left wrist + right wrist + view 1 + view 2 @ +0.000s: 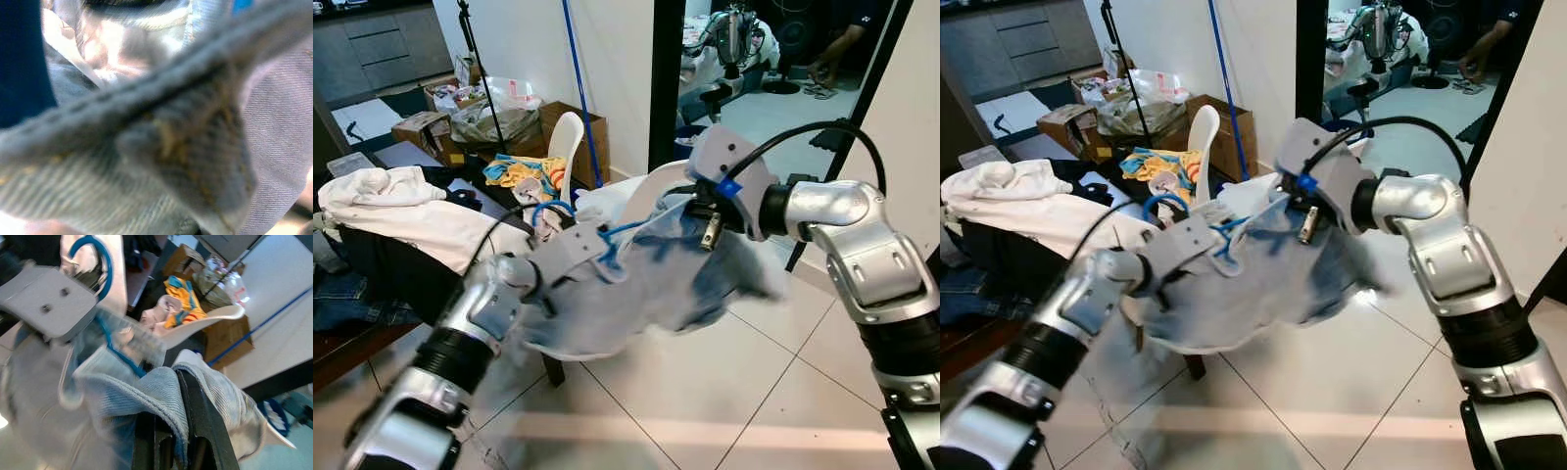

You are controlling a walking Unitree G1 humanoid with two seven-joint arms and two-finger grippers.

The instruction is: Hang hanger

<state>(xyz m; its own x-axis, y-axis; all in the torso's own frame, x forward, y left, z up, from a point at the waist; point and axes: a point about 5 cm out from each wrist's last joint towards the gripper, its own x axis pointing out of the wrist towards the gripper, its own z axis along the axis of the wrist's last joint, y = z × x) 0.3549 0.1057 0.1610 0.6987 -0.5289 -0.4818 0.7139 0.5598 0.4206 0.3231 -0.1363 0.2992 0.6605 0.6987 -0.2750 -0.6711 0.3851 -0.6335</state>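
While I look down through my head views, my left gripper and my right gripper hold a pale denim garment between them above the tiled floor, with the blue hanger at my left gripper. Whether the left jaws are spread I cannot tell.

From my left wrist, blurred denim seam is very close.

From my right wrist, my black fingers are pinching a denim fold.

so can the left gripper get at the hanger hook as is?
Probably yes: the left gripper sits right at the blue hanger, whose hook pokes free above the pale garment; the grip itself is hidden.
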